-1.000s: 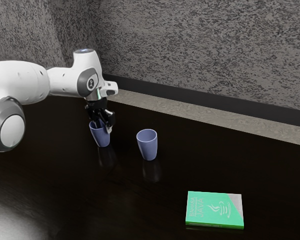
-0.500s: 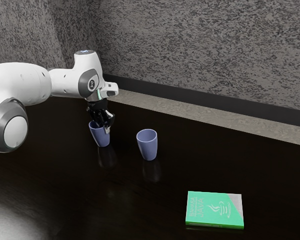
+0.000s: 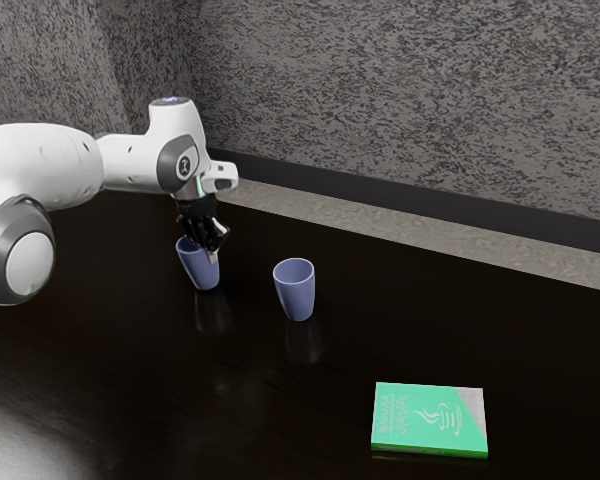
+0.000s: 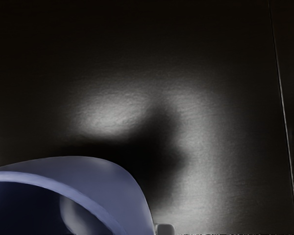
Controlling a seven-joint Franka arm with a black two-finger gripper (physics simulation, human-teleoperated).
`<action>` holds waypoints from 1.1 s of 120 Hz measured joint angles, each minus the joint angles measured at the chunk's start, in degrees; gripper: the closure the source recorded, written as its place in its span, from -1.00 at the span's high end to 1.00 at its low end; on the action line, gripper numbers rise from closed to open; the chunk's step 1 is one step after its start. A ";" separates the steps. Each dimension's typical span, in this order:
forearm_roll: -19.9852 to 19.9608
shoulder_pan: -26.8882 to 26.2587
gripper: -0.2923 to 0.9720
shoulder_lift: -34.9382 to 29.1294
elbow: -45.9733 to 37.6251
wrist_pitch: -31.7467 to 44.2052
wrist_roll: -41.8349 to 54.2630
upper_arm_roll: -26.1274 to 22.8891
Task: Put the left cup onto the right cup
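Two blue-violet cups are on the dark table [image 3: 180,400]. The left cup [image 3: 197,268] hangs slightly tilted just above the tabletop, with my black gripper [image 3: 207,243] shut on its rim. The right cup [image 3: 295,289] stands upright on the table, a short way toward the exterior view's right of the held one. In the wrist view the held cup [image 4: 73,196] shows as a large blurred blue rim just under my hand, over the dark table [image 4: 186,98] and my hand's shadow.
A green book [image 3: 430,420] lies flat near the table's front, toward the exterior view's right. A pale ledge [image 3: 430,235] and a rough grey wall [image 3: 400,90] run behind the table.
My gripper has risen a little with the left cup in it, lifting the cup off the table and tilting it slightly. The right cup and the book have not moved.
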 joint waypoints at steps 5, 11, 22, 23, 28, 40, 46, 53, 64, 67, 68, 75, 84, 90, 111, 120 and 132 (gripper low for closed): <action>0.15 -0.34 -0.68 -0.78 -0.07 -0.39 -0.11 0.13; 0.36 -1.02 -0.69 -2.03 -0.37 -0.78 -0.23 0.31; 0.68 -2.29 -0.69 -3.86 -0.90 -1.44 -0.46 0.65; 0.71 -2.45 -0.69 -4.06 -0.96 -1.50 -0.48 0.67; 0.84 -3.30 -0.70 -5.12 -1.33 -1.76 -0.57 0.79; 1.32 -5.77 -0.70 -8.19 -2.67 -2.43 -0.86 1.06; 1.89 -7.21 -0.70 -9.57 -2.99 -2.98 -1.10 1.17; 2.54 -8.79 -0.70 -10.80 -3.15 -3.72 -1.41 1.22; 3.75 -11.23 -0.70 -12.75 -3.27 -5.22 -1.98 1.25; 4.18 -11.86 -0.70 -13.47 -3.28 -5.70 -2.16 1.25; 4.31 -12.07 -0.70 -13.69 -3.28 -5.85 -2.22 1.25; 5.02 -13.44 -0.70 -15.01 -3.32 -6.86 -2.60 1.24; 5.53 -15.17 -0.70 -15.76 -3.36 -7.83 -3.04 1.29; 5.72 -16.23 -0.70 -15.80 -3.37 -8.29 -3.31 1.30; 6.26 -19.69 -0.70 -15.80 -3.08 -9.26 -4.32 1.05; 6.58 -20.51 -0.70 -15.55 -2.68 -9.42 -4.80 0.63; 6.81 -20.78 -0.70 -14.53 -1.83 -9.39 -5.35 0.34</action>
